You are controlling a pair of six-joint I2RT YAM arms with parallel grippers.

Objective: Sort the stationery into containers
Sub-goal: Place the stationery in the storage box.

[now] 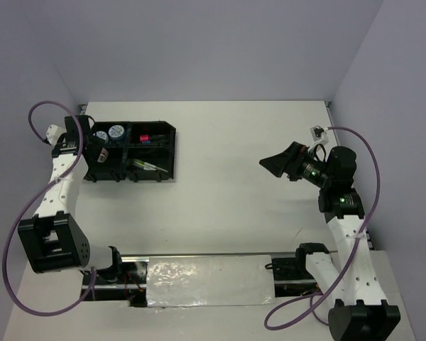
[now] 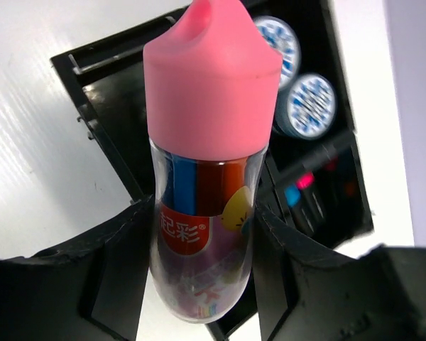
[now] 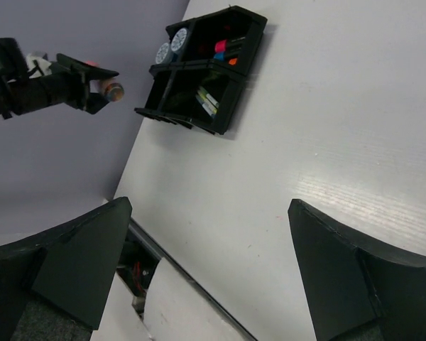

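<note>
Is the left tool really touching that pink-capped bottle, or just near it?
Touching. In the left wrist view the left tool clamps the pink-capped bottle: both black fingers press against its clear sides, with no gap.

Much of tray (image 2: 110, 99) behind bottle (image 2: 206, 163)

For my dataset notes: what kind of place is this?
Probably a robot test cell: a white table enclosed by grey walls, a left arm and right arm bolted at its near edge.

Left hand (image 1: 98, 151) clamped around pink-capped bottle (image 2: 207, 135); right hand (image 1: 273, 165) spread wide, elbow bent.
</note>
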